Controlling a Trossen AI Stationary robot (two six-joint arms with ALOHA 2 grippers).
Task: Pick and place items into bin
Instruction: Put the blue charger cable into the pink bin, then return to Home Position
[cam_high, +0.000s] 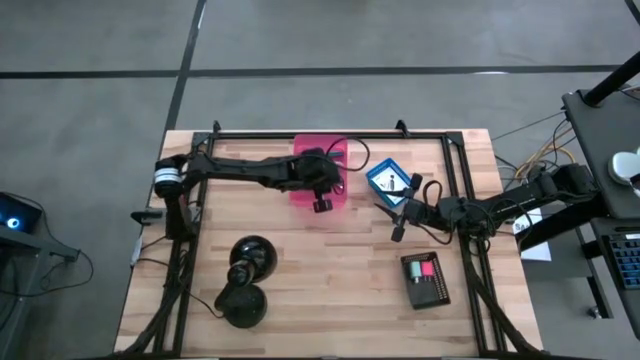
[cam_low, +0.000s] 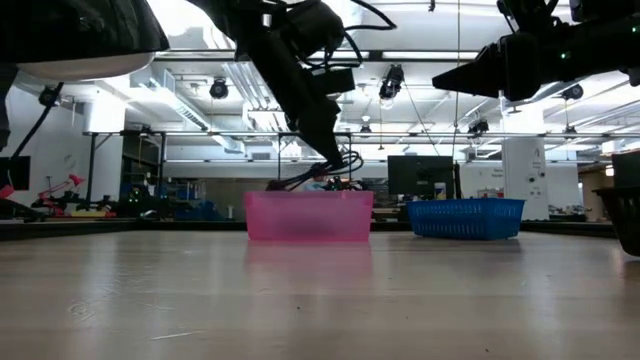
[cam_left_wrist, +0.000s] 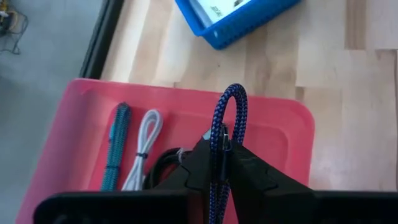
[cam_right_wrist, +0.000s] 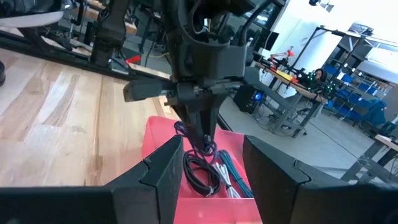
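left gripper (cam_left_wrist: 219, 163), pinched on a blue cable (cam_left_wrist: 227, 124) over the pink bin (cam_left_wrist: 292, 134) at centre frame, could be snagged if the loop catches.

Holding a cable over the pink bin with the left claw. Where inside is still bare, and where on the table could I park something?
The left claw, shut on the blue braided cable, hangs over the pink bin. Its floor is crowded by the teal cable, white cable and black cable; the front side is bare. The table is open between the large black object and the small black case.
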